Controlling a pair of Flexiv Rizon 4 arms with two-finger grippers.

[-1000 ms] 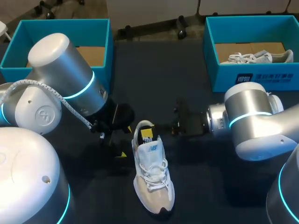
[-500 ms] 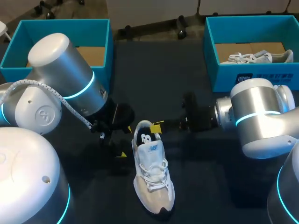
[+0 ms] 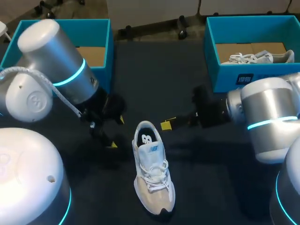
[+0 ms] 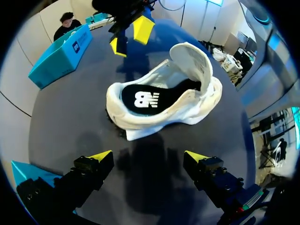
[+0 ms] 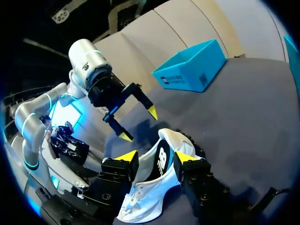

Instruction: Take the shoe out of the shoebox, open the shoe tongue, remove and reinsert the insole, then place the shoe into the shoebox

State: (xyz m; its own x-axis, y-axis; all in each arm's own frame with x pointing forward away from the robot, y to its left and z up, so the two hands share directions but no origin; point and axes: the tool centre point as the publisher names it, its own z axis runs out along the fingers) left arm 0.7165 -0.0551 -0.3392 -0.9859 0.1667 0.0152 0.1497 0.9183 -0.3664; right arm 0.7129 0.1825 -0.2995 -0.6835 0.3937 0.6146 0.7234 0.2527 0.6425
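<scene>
A white and beige sneaker [image 3: 152, 176] lies on the dark table, toe toward the near edge. Its tongue [image 4: 191, 60] stands lifted, and the black insole [image 4: 140, 98] lies flat inside the shoe. My left gripper [image 3: 116, 133] hangs open and wide just left of the heel, touching nothing; in its own wrist view the shoe lies ahead of the left gripper [image 4: 147, 157]. My right gripper [image 3: 167, 125] sits above and right of the heel, open, with nothing held. From the right wrist, the sneaker [image 5: 140, 199] shows below and beyond the right gripper [image 5: 154, 157].
A teal shoebox [image 3: 102, 35] with a brown lining stands at the back left. A second teal shoebox [image 3: 225, 75] at the back right holds another pale sneaker [image 3: 258, 58]. The table [image 3: 154, 79] between the boxes is dark.
My right gripper has drawn back from the shoe's opening toward the right. My left arm has shifted up and to the left, away from the heel. The shoe has not moved.
</scene>
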